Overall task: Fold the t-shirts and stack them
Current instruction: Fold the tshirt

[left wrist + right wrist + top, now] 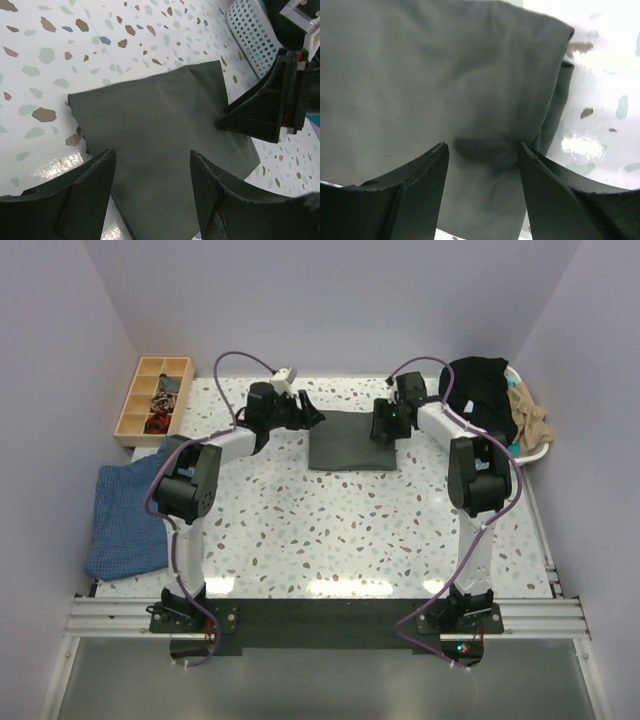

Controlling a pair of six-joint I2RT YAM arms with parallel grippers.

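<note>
- Grey t-shirt (352, 443): folded into a flat rectangle at the far middle of the tabletop (330, 530). I judge it soft, light and limp, so it would sag and come unfolded if lifted by one corner. It is best taken at the doubled edges, both sides at once.
- Blue t-shirt (125, 515): well left of the grey t-shirt and nearer the arm bases, lying rumpled at the tabletop's edge.
- Wooden tray (133, 412): far left of the grey t-shirt and split into compartments. Some hold small dark and red bits too small to name.
- Left tool (152, 157): spread wide over the grey t-shirt's left edge, gripping nothing.
- Right tool (484, 149): also wide apart, with its tips low at the grey t-shirt's folded right edge. No cloth is pinched between them as far as I can see.
- White basket (540, 448): right of the grey t-shirt. A black t-shirt (478, 390) is heaped in it and a tan t-shirt (530, 418) spills over the rim.
</note>
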